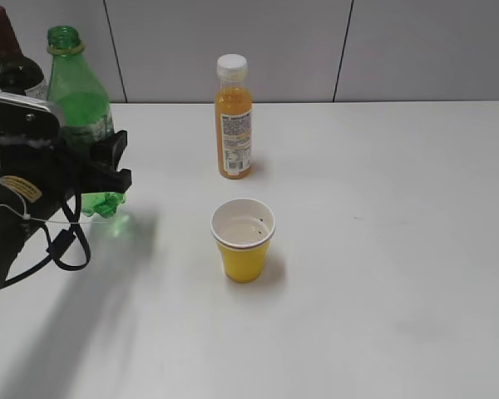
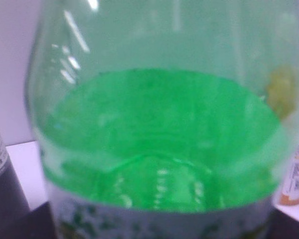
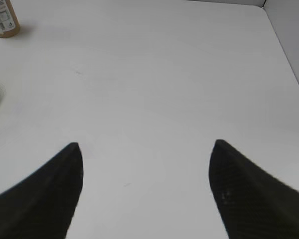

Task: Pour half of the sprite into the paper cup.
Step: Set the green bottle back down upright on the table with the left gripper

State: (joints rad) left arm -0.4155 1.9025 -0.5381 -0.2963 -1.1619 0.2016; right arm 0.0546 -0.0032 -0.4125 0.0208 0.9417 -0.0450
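The sprite (image 1: 79, 100) is a green bottle with no cap, upright at the far left of the table. My left gripper (image 1: 100, 162) is shut on its lower body, and the bumpy base shows just below the jaws. In the left wrist view the sprite (image 2: 159, 139) fills the frame and is partly full of green liquid. The yellow paper cup (image 1: 243, 241) stands upright in the middle of the table, apart from the bottle, on its right. My right gripper (image 3: 144, 159) is open and empty over bare table. It does not show in the exterior view.
An orange juice bottle (image 1: 234, 116) with a white cap stands behind the cup; it also shows in the right wrist view (image 3: 2, 20). A dark wine bottle (image 1: 12, 62) stands behind the sprite at the far left. The white table (image 1: 399, 249) runs to a grey back wall.
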